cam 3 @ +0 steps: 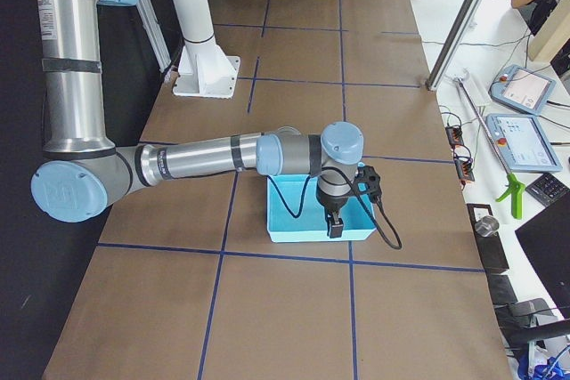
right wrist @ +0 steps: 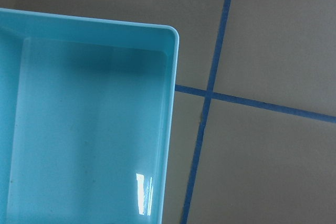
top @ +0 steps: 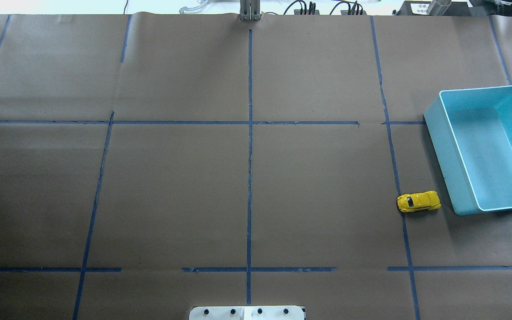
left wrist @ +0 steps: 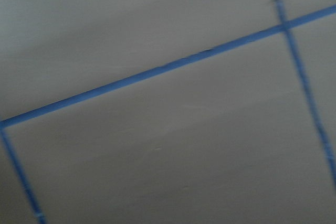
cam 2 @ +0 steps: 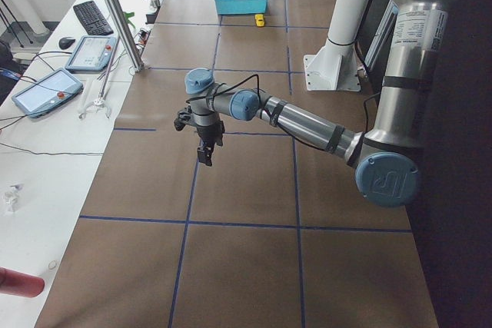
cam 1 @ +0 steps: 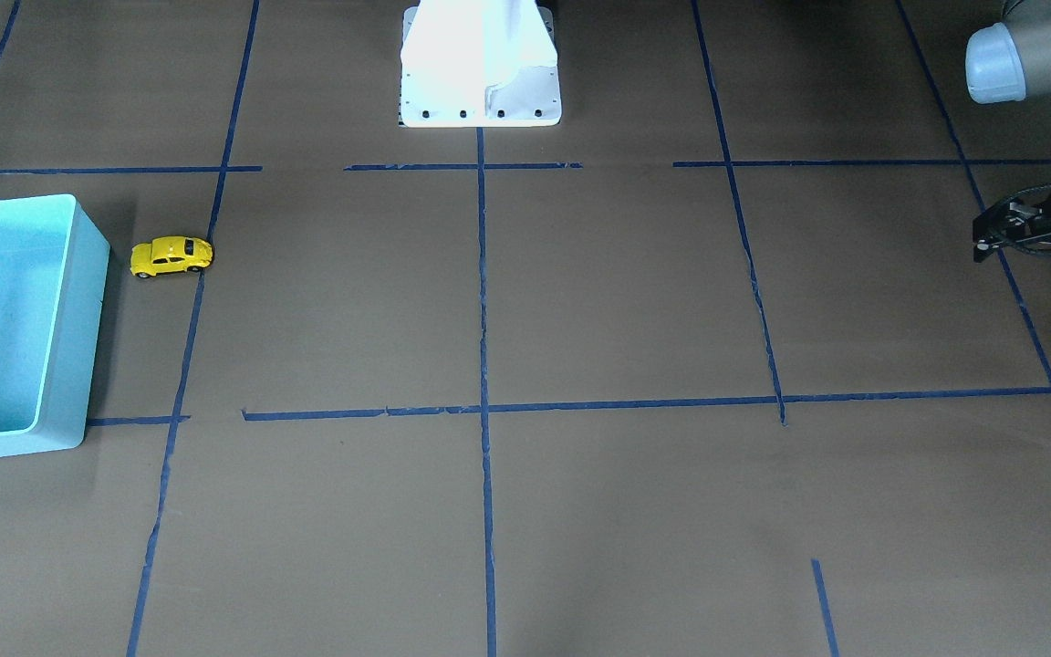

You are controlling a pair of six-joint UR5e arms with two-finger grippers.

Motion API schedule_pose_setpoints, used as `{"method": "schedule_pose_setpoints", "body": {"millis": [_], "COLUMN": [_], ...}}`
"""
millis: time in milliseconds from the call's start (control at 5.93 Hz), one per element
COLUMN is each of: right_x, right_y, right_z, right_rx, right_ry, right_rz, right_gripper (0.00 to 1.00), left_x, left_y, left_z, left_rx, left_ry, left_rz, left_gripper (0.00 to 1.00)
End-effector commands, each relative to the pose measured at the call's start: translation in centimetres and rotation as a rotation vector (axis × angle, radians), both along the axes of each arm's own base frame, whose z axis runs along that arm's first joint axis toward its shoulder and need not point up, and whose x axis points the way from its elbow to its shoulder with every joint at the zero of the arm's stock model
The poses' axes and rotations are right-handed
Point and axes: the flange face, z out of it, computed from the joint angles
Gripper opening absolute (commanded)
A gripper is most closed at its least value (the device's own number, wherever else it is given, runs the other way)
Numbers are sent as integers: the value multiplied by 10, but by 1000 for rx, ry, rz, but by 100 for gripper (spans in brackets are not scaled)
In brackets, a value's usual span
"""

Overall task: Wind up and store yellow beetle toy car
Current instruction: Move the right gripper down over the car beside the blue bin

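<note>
1. The yellow beetle toy car (cam 1: 171, 256) stands on its wheels on the brown paper (cam 1: 617, 292) that covers the table, on the robot's right side.
2. It sits just beside the long wall of the turquoise bin (cam 1: 78, 347), outside it, with a narrow strip of paper between the 2. The end of the car away from the bin reaches a blue tape line (cam 1: 186, 365).
3. The right gripper (cam 3: 335, 229) hangs fingers-down over the bin, above the end nearer the table's right edge. It shows only in the right side view, so I cannot tell how far its fingers are parted. Its wrist camera looks straight down on 1 corner of the bin and the tape crossing next to it.
4. The left gripper (cam 1: 982, 239) hovers above the paper on the far left side, well apart from the car and the bin. It is cut off at the frame edge, and I cannot tell how wide its fingers stand. Its wrist camera gives only a blurred view of paper and tape.
5. The car touches neither gripper.
6. The white base (cam 1: 480, 82) stands at the robot's edge of the table, between the 2 arms.
</note>
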Motion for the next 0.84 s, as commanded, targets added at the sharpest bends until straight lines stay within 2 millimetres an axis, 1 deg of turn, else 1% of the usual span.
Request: {"method": "schedule_pose_setpoints", "body": {"millis": [0, 169, 337, 506, 675], "right_x": [-54, -129, -156, -199, -243], "right_y": [8, 17, 28, 42, 76], "right_z": [-69, -89, -122, -148, -178], "right_rx": [143, 184, 262, 350, 488], "right_ry": [-8, -26, -43, -14, 18], "right_rz": [-110, -264, -325, -419, -554], "right_gripper": [100, 100, 100, 100, 100], "left_x": [-30, -60, -95, -116, -127], "left_y": [9, 27, 35, 51, 60], "left_z": [29, 62, 77, 104, 117], "left_rx": [-37, -80, -116, -198, -215], "left_ry": [-29, -39, -26, 45, 51], "left_rz": [-36, -63, -127, -173, -195], "left_gripper": [100, 100, 100, 100, 100]}}
